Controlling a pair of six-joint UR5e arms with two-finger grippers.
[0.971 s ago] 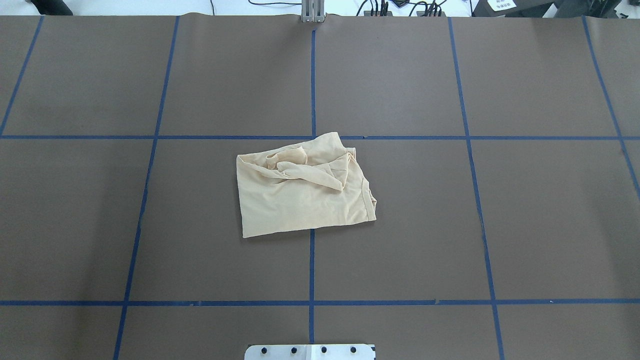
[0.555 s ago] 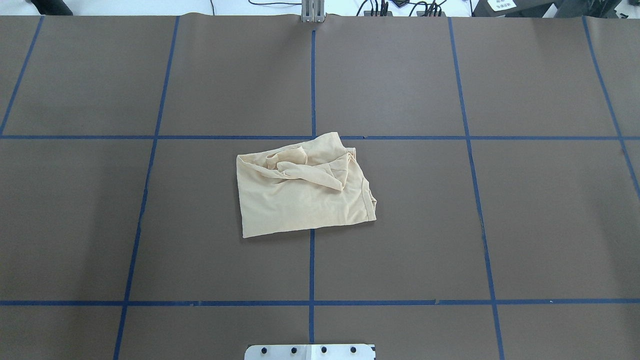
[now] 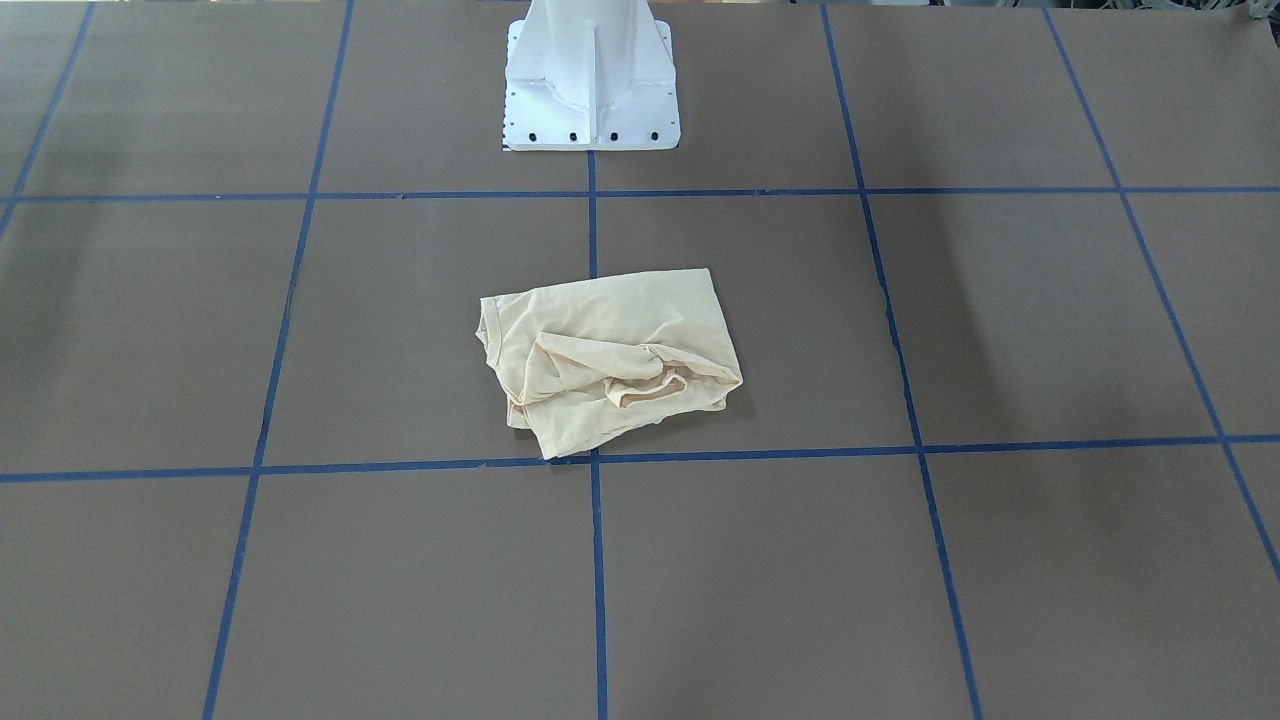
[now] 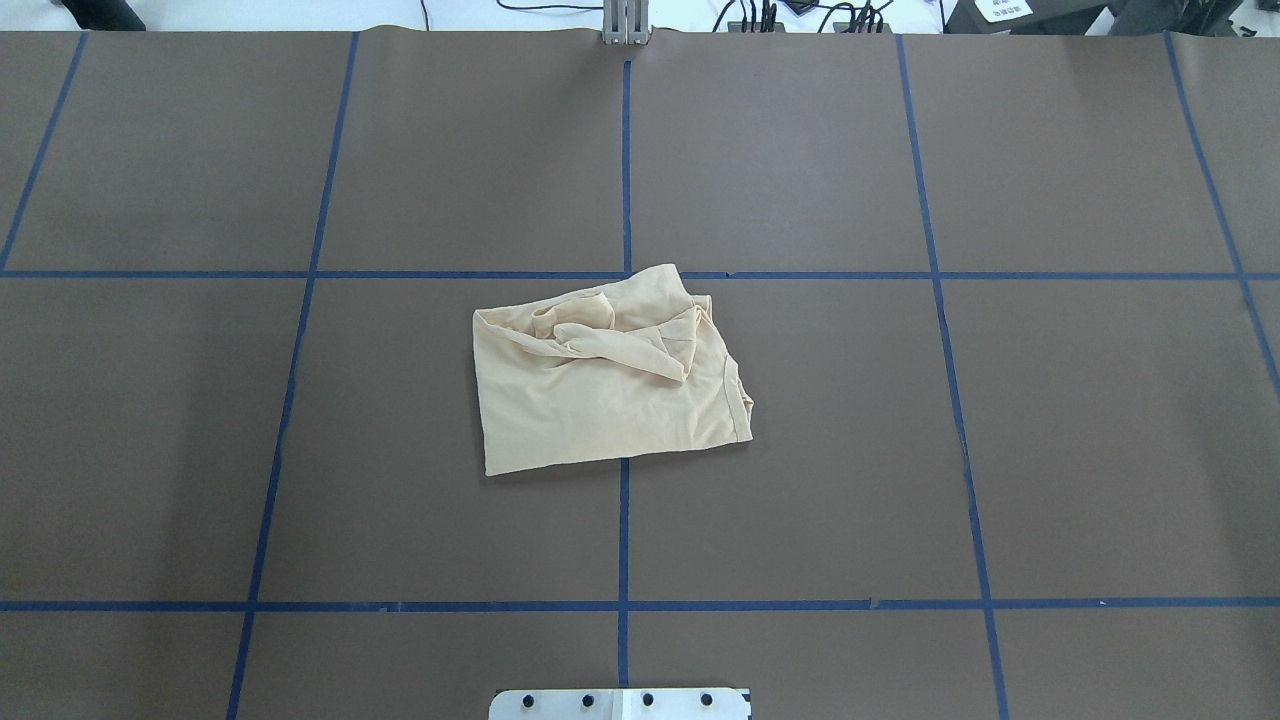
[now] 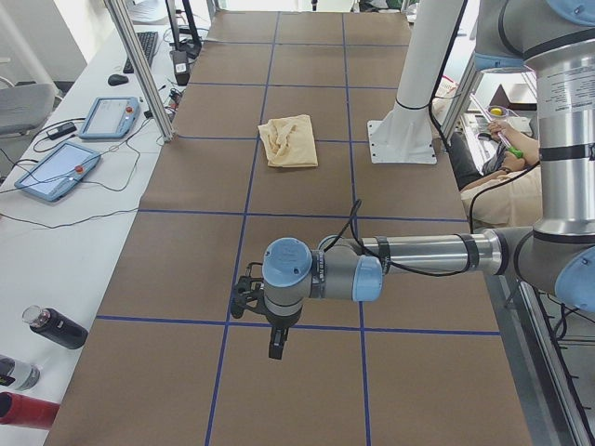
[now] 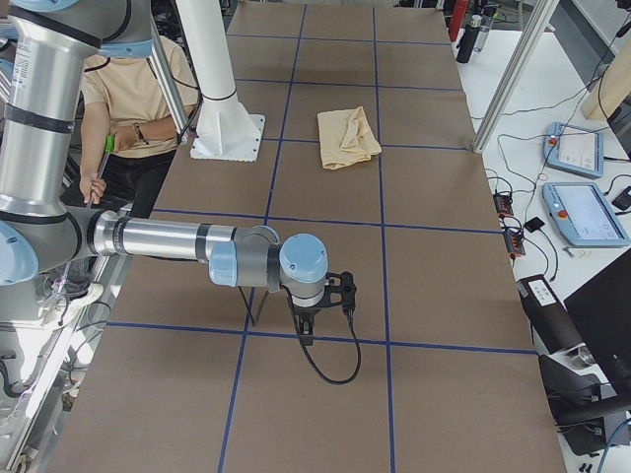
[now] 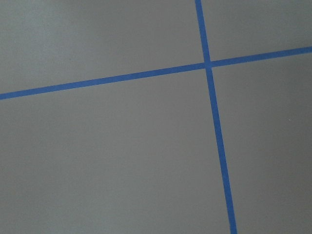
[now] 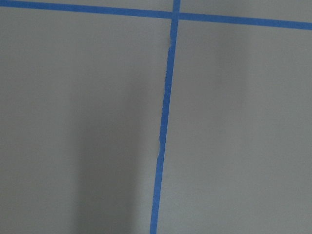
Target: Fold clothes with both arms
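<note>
bare brown table mat (image 4: 900, 450) lies on every side of the crumpled shirt (image 4: 600, 390), a low lump at the centre. the white pedestal (image 3: 592, 80) stands at the robot's edge, well apart from the shirt, with open mat between them. a metal post (image 4: 626, 25) rises at the far edge. the left arm (image 5: 418, 255) reaches low across the table's left end, with the left gripper (image 5: 276, 349) pointing down. the right arm (image 6: 168, 239) and right gripper (image 6: 307, 335) do likewise at the right end. both are well apart from the shirt. tablets (image 5: 56, 172) and bottles (image 5: 51, 327) sit on the side bench (image 5: 56, 242).
</note>
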